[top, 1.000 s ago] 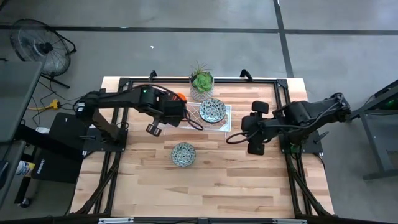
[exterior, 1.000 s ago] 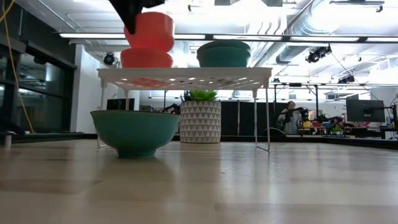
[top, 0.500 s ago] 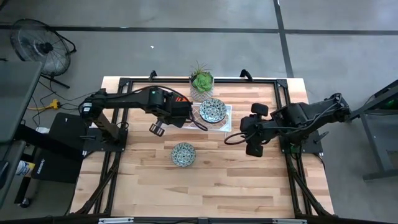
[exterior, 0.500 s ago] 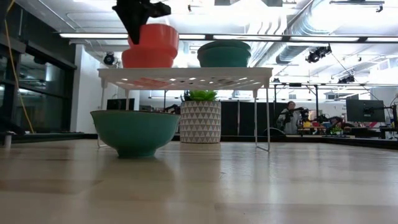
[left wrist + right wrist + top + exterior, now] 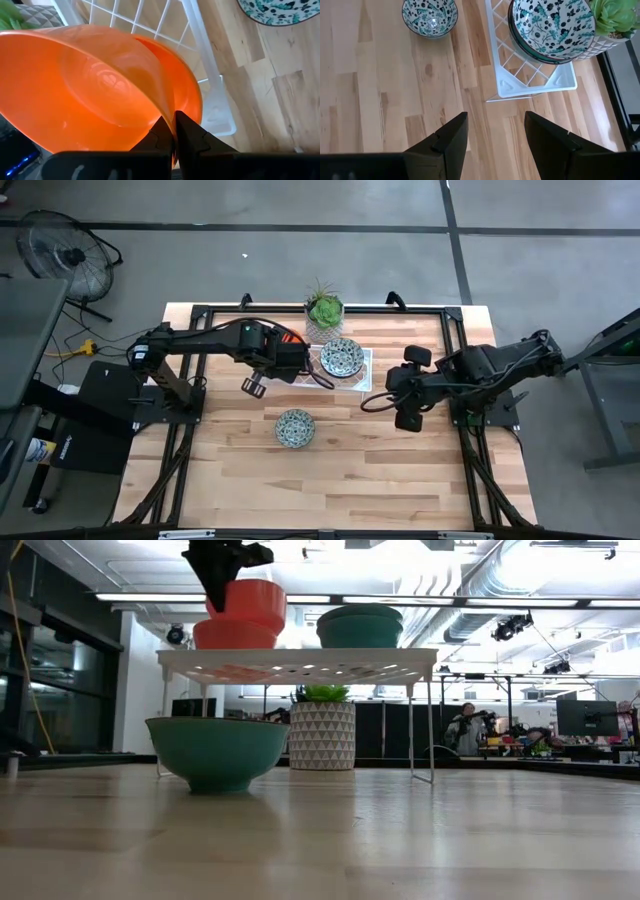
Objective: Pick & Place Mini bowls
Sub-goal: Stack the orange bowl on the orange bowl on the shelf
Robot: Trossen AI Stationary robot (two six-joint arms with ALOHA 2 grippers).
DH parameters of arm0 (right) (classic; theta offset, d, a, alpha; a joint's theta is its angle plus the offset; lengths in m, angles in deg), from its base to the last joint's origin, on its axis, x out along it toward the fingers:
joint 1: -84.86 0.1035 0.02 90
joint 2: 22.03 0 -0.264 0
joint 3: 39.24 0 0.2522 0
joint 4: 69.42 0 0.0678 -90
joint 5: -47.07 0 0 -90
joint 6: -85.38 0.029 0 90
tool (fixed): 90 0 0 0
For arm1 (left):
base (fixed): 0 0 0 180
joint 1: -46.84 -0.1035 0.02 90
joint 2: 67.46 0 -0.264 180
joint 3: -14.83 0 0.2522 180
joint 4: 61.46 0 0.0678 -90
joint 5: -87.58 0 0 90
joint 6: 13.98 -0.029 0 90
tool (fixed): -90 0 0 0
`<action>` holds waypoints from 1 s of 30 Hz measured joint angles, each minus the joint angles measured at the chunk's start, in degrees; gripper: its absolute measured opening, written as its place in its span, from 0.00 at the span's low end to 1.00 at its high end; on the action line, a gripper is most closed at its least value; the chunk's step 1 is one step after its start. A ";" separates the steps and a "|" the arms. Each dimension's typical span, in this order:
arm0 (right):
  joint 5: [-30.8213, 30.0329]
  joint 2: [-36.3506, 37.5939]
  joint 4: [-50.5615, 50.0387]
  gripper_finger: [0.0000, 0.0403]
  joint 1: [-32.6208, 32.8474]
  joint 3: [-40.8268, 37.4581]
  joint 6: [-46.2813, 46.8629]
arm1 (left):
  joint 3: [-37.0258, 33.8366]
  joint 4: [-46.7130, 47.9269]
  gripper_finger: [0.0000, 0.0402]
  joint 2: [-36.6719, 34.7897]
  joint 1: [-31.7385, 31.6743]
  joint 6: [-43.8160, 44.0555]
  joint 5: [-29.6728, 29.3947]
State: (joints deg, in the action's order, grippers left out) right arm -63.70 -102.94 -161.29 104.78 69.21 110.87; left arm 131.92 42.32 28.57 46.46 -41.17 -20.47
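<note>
My left gripper (image 5: 288,352) is over the left part of the white wire rack (image 5: 300,658), shut on a plain orange mini bowl (image 5: 248,602). A second orange bowl (image 5: 235,634) stands on the rack right under it. Speckled bowls (image 5: 550,22) are stacked on the rack's right part, and another speckled bowl (image 5: 294,428) stands alone on the table nearer the front. My right gripper (image 5: 496,120) hangs open above bare wood to the right of the rack, touching nothing. My left gripper holds the upper orange bowl by its rim (image 5: 167,107), pinched with one finger inside the bowl and one outside. The fingers (image 5: 222,575) come down from above. The bowl is tilted, and its base dips into the orange bowl (image 5: 192,92) on the rack.
A potted plant (image 5: 325,310) in a white patterned pot stands just behind the rack. Open wood lies in front of the rack and around the lone speckled bowl. In the low view, a person (image 5: 465,728) sits far off in the room behind.
My left gripper has come down a little and edged toward the rack's far side. The orange bowl it holds has dropped a little lower into the other orange bowl. In the last half second it has kept nearly still.
</note>
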 joint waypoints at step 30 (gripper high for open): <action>0.15 0.00 0.04 0.46 0.00 0.04 2.54 | 0.04 0.00 0.00 -1.75 -1.29 11.27 5.99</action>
State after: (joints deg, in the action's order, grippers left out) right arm -63.55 -102.94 -161.25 104.78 69.26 113.41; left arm 131.96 42.32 26.82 45.17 -29.90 -14.48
